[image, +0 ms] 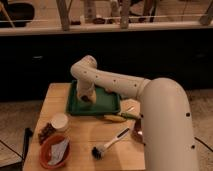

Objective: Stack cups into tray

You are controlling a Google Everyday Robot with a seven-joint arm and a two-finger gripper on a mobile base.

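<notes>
The dark green tray [106, 103] lies at the far middle of the wooden table. My gripper [86, 96] hangs from the white arm over the tray's left part, well above its floor. A pale brownish shape sits at the gripper's tip; I cannot tell whether it is a cup. A white cup [60, 121] stands upright on the table, in front of the tray's left corner and apart from the gripper. The yellowish-green cup does not show clearly.
An orange bowl [54, 151] with a grey scrap in it sits at the front left. A dark lump [45, 132] lies beside the white cup. A yellow-green object [118, 118] lies before the tray, a brush [108, 144] nearer the front. My arm covers the table's right side.
</notes>
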